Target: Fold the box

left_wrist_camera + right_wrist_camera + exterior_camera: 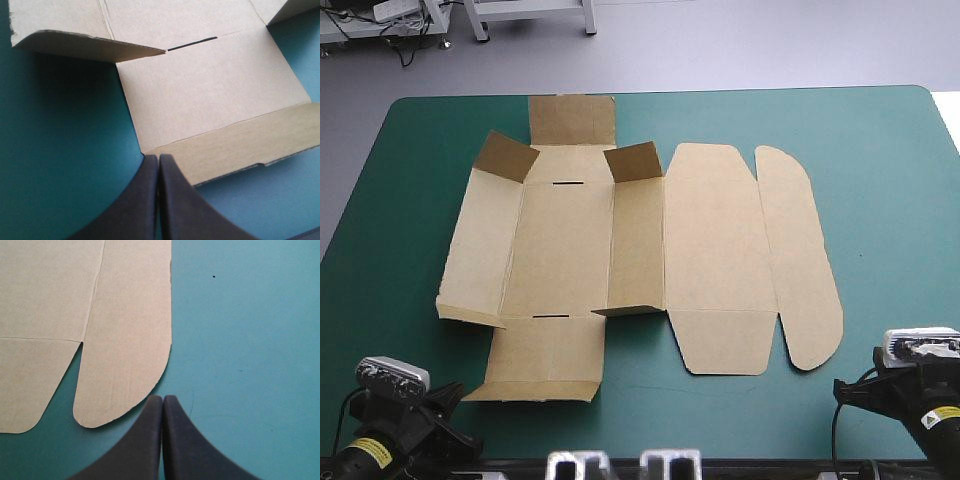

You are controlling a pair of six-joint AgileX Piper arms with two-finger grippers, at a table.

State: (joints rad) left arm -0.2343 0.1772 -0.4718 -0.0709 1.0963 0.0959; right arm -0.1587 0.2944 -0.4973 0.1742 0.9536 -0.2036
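Near left corner: left gripper [159, 156] sat with fingers pressed together, tips just beside the near flap of the box [570, 250]. Box lay spread mid-table on the teal-green cover [880, 180], mostly flat, with small corner tabs on its left part standing up. Near right corner: right gripper [163, 397] had fingers likewise together, tips just beside the rounded lid flap.

The teal-green cover [880, 200] lies smooth and flat, its far corners rounded. One tiny dark speck [214, 276] marks it.
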